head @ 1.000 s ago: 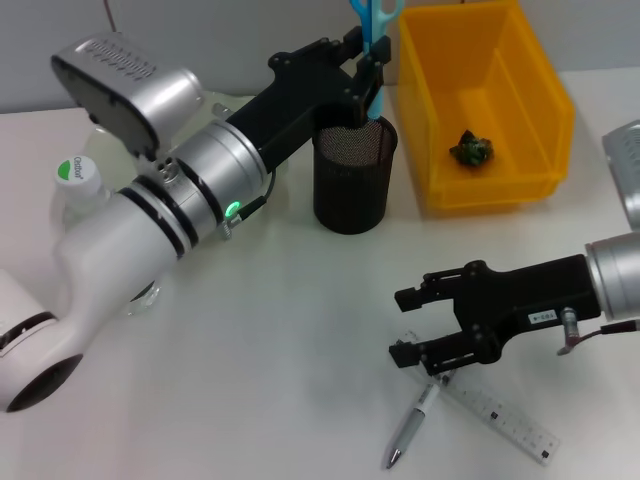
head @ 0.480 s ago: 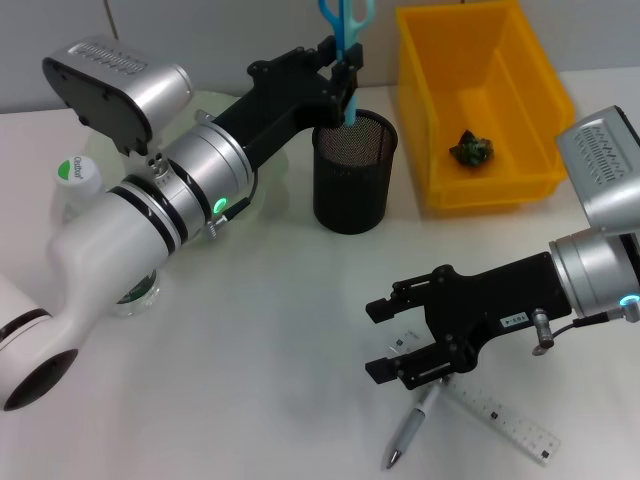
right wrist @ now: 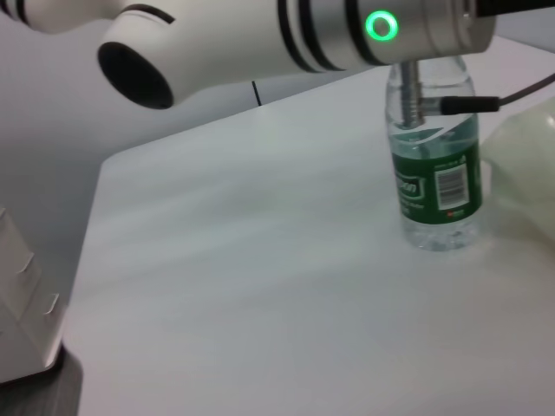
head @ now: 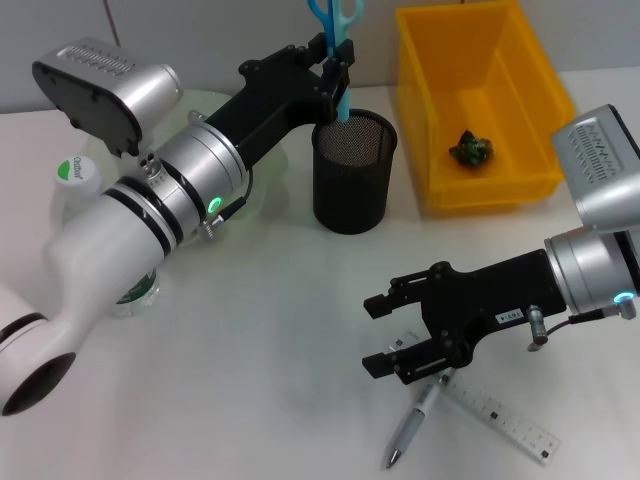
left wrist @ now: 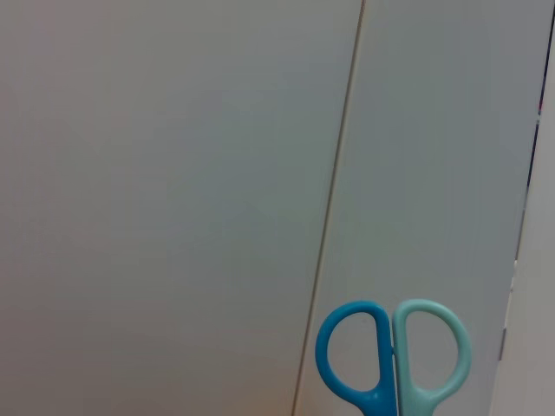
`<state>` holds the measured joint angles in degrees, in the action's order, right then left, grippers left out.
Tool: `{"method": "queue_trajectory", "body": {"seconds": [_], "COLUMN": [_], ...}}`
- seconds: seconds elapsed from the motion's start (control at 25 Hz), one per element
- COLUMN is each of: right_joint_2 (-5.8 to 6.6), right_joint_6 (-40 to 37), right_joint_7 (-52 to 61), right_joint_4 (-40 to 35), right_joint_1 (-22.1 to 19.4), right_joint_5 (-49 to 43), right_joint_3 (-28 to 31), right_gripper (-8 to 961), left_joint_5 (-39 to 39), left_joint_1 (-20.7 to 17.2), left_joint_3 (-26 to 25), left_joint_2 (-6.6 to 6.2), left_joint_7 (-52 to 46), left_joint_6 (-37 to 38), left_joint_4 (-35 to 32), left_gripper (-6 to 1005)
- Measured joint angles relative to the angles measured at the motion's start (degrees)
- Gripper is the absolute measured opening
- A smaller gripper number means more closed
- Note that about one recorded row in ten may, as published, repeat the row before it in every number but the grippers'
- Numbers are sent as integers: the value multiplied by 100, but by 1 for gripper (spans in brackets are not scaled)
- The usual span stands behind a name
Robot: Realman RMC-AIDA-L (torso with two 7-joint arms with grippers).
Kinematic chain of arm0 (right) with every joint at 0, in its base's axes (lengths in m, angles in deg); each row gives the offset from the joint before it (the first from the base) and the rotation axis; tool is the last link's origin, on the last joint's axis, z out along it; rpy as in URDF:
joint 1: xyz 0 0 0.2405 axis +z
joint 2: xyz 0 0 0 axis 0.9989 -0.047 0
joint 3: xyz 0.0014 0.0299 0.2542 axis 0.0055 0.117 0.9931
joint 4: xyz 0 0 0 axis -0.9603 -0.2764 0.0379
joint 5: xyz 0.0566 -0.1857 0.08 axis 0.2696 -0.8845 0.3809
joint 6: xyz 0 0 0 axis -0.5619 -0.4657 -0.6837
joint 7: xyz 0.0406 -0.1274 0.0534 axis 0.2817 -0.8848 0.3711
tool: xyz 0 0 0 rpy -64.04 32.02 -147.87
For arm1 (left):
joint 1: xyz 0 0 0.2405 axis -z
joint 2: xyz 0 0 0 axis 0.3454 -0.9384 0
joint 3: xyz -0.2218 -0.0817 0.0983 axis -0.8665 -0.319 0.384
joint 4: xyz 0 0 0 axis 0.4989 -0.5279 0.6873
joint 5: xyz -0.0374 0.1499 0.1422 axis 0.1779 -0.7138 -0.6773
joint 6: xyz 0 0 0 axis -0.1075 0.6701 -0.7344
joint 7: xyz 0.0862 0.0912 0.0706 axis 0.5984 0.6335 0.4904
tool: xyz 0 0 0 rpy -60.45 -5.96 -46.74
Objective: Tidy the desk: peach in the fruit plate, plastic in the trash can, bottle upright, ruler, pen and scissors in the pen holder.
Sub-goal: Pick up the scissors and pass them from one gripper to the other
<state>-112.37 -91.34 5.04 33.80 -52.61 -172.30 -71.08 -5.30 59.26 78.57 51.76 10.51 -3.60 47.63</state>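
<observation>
At the left edge the bottle (head: 78,195) stands upright, its green label clear in the right wrist view; being light plastic, it would likely tip easily if knocked. The left gripper (head: 335,68) reaches out long and level over the holder (head: 354,170), clamped on the scissors (head: 334,20) just below the handles, blades pointing down into the mesh cup. The scissors are stiff and probably slick, so a hold at the neck seems best, letting them hang straight. Right of the holder, the bin (head: 481,100) holds a crumpled dark-green scrap. Nearest the camera, the right gripper (head: 378,337) stretches low across the desk with its jaws apart, just above the pen (head: 413,427). The pen looks thin, smooth and apt to roll; mid-barrel looks best. The ruler (head: 505,421), flat and hard to pinch, lies beside it.
</observation>
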Motion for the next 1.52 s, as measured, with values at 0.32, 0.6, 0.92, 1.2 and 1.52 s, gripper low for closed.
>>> {"method": "queue_trajectory", "body": {"seconds": [0.32,0.6,0.92,1.2,1.52], "right_joint_2": [71,238,514,705,936], "right_joint_6": [-137,-877,-1425,-1540,-1708], "right_joint_7": [127,457,1342,2790,4089], "right_joint_4": [-140,-434,-766,-1302,-1597], "right_joint_1": [-300,-688,-835,-649,-92], "right_joint_5": [453,606,609,611,455], "right_joint_3": [114,872,1443,1568,1561], "right_gripper": [759,759,758,758,758], "left_joint_5": [-694,-2488,-5450,-8234,-10164], "left_joint_1": [-498,-1093,-1749,-2052,-2084], "left_joint_3": [175,-83,-1176,-2118,-2326], "left_joint_2": [-40,-141,-346,-183,-77], "left_joint_7": [-269,-715,-2002,-3100,-3955], "left_joint_6": [626,630,277,190,67], "left_joint_4": [-182,-626,-1687,-2495,-3184], "left_gripper": [300,304,309,313,318]}}
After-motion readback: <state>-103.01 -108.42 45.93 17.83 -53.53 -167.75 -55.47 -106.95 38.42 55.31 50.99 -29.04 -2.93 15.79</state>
